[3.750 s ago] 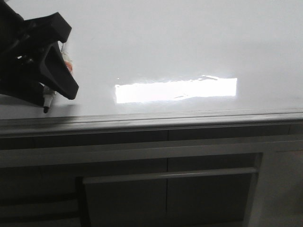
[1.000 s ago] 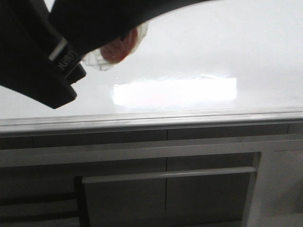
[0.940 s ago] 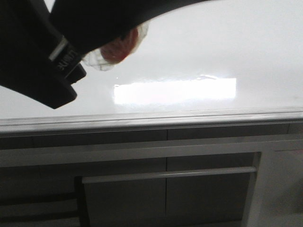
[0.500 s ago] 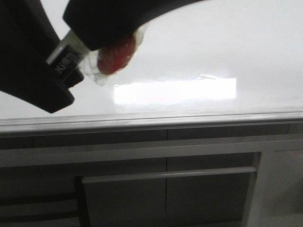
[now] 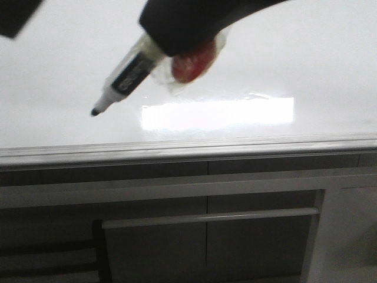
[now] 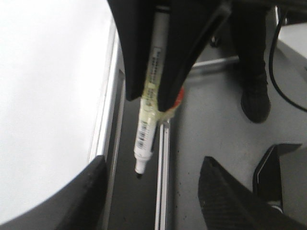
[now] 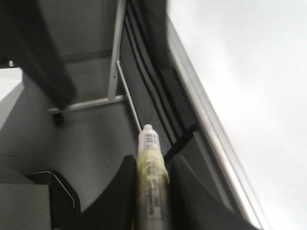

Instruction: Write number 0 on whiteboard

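Observation:
The whiteboard [image 5: 283, 53] is a glossy white board with a grey edge rail [image 5: 235, 144]. No number 0 shows on it. A black-tipped white marker [image 5: 126, 76], wrapped in clear tape with a red blob [image 5: 188, 65], hangs slanted above the board, its tip at the lower left. My right gripper [image 5: 177, 50] is shut on it from the upper right; its wrist view shows the marker [image 7: 148, 139] between its fingers [image 7: 182, 182]. My left gripper [image 6: 152, 163] is open and empty to the upper left of the marker [image 6: 148, 110]. In the front view only a dark corner of the left gripper [image 5: 15, 12] shows.
A bright rectangular glare patch [image 5: 218, 112] lies on the board. Dark cabinet fronts with a grey handle bar [image 5: 212, 218] sit below the rail. The left wrist view shows the board [image 6: 48, 72], grey floor, a dark shoe [image 6: 254, 96] and a cable.
The left gripper has let go of the marker and drawn away to the upper left. The marker, now in the right gripper alone, has moved right, and its tip is uncovered.

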Robot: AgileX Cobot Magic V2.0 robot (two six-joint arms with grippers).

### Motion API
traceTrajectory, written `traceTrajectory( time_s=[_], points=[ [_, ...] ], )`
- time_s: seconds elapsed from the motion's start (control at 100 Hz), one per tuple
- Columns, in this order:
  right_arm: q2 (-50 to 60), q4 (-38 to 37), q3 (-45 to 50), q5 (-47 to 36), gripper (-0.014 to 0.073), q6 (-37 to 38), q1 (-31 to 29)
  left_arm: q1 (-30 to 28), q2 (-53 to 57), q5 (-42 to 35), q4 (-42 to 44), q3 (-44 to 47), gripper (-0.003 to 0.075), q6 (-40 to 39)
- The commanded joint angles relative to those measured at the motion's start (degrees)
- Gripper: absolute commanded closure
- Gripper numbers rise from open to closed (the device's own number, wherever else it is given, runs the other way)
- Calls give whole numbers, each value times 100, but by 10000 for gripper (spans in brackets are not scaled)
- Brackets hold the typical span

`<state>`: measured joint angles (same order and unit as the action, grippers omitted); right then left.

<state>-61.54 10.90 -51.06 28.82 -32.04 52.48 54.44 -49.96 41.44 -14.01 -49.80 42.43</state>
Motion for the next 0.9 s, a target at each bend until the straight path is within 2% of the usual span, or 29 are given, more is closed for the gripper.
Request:
traceTrajectory(
  time_s=[0.0,0.13,0.25,0.32,0.44,0.51,0.65,0.81,0.89],
  points=[
    [273,-29,-174,-369,652,-38,-399,27,436,-402,-86,-198,336,-504],
    [476,-29,-174,-607,652,198,-1049,27,1118,-924,687,-34,477,-1916],
    [515,-29,-139,-897,652,323,-1573,27,1813,-1579,2180,381,614,-3721],
    [515,-29,-105,-1066,652,323,-1732,27,2228,-1774,3065,661,666,-4634],
    [613,-29,215,-2044,652,323,-1752,27,3001,-1576,4188,1041,722,-6257],
    [675,38,455,-2481,652,323,-1752,27,3435,-1334,4522,1205,731,-6638],
    [600,134,829,-3034,652,323,-1752,27,4119,-1168,4624,1493,731,-6728],
    [237,387,814,-3525,652,323,-1752,27,4360,-1168,4624,1747,731,-6738],
    [13,657,675,-3484,652,323,-1752,27,4360,-1202,4624,1838,734,-6738]
  ],
)
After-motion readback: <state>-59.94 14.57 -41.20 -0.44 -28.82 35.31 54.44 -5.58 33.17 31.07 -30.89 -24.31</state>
